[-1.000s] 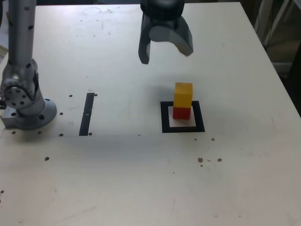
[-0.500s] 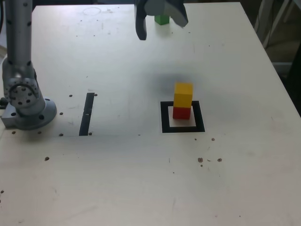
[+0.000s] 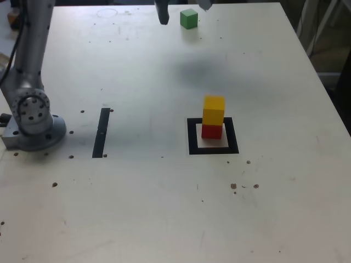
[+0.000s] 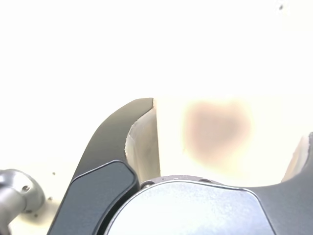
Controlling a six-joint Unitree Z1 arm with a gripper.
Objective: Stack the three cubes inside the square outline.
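The yellow cube (image 3: 214, 110) sits on the red cube (image 3: 211, 131), and both stand inside the square outline (image 3: 191, 137) at the exterior view's centre right. The green cube (image 3: 188, 18) lies alone near the table's far edge. My gripper (image 3: 184, 11) hangs high over the table, short of that far edge, mostly cut off by the frame. Its two dark fingers (image 3: 163, 13) stand wide apart either side of the green cube as seen from here. In the washed-out wrist view the gripper (image 4: 220, 127) is open, with only a blurred brownish patch between its fingers (image 4: 139, 147).
A thin black strip (image 3: 101, 132) lies on the table at the exterior view's left. The arm's grey base (image 3: 33, 118) stands at the left edge. Small dark specks dot the pale table (image 3: 164, 208).
The gripper has moved up and away toward the far edge, still open. The green cube, hidden behind it a second ago, now shows. The yellow-on-red stack has not moved.
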